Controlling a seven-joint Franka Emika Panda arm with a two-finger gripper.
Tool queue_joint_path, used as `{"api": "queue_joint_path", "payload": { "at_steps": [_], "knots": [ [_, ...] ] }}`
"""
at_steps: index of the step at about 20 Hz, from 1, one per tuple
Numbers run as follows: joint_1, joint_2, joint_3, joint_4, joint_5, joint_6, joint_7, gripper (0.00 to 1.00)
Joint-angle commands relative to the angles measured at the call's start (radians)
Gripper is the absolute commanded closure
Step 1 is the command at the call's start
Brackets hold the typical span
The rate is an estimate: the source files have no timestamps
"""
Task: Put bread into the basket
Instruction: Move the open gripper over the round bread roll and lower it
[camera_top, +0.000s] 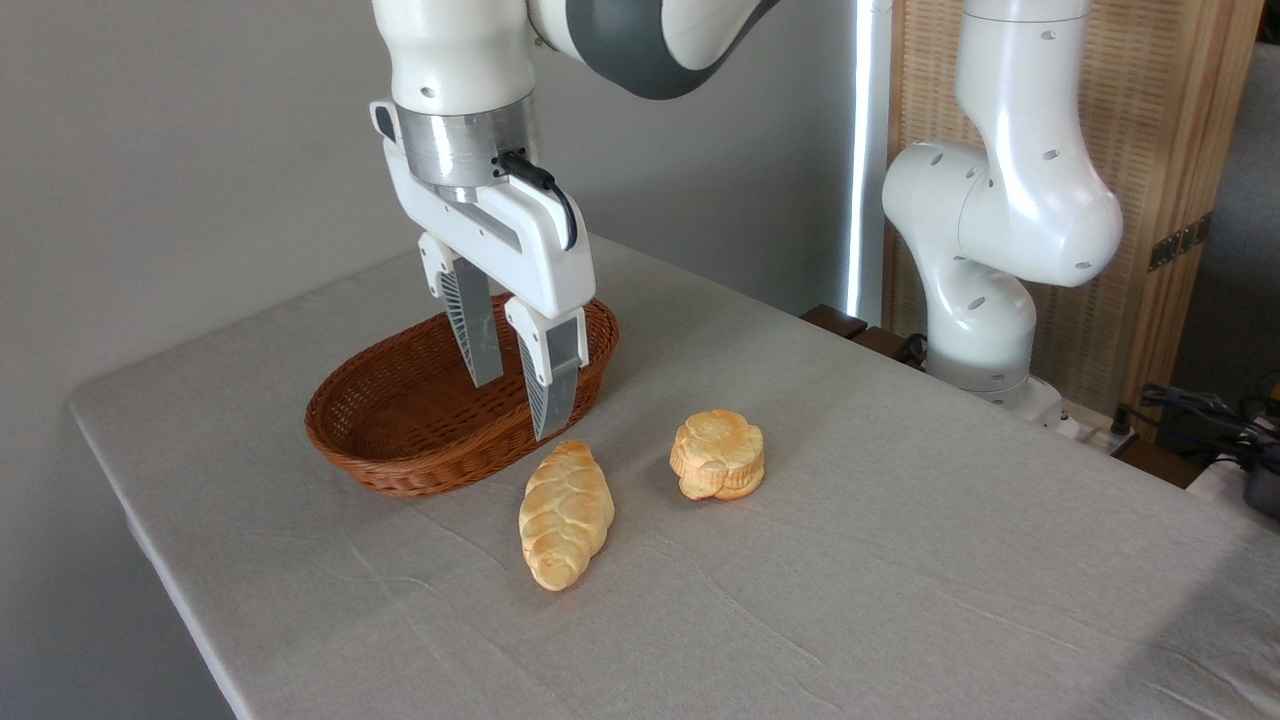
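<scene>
The bread (718, 454), a small round golden-orange bun with a lumpy top, lies on the grey tablecloth right of centre. The basket (400, 462), a shallow oval of reddish-brown wicker, sits to its left with nothing in it. My gripper (517, 405) hangs open above the basket's near right rim, fingers pointing down and holding nothing. It is well to the left of the bun and not touching it.
A longer, paler braided loaf (564, 513) lies just in front of the basket, below the gripper. The arm's white base (985, 300) stands at the table's back right. The table edge (150, 540) runs diagonally along the left.
</scene>
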Motion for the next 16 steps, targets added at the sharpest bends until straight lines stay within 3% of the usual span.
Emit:
{"api": "queue_joint_path", "payload": {
  "at_steps": [1, 8, 16],
  "knots": [
    [0.007, -0.014, 0.025, 0.008, -0.020, -0.020, 0.055, 0.00],
    [0.005, -0.015, 0.025, -0.012, -0.019, -0.032, 0.052, 0.00],
    [0.005, -0.093, 0.026, -0.265, 0.021, -0.049, 0.066, 0.00]
  ]
}}
